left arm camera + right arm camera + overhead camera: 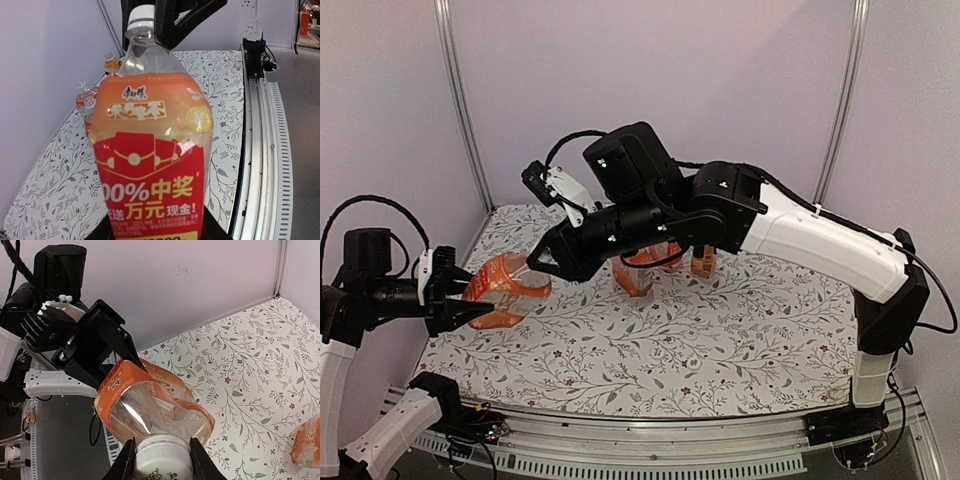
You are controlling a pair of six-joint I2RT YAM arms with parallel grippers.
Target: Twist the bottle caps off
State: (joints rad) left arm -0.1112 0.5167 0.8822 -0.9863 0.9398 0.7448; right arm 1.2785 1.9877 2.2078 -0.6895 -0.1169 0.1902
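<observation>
Bottle [510, 290] hangs sideways, left gripper [477, 300] clamped on its body, right gripper [162, 447] pinching its cap [141, 19].

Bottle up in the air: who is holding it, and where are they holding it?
Both. The left hand grips the bottle around its orange-labelled body, and the right hand pinches its white cap.
</observation>
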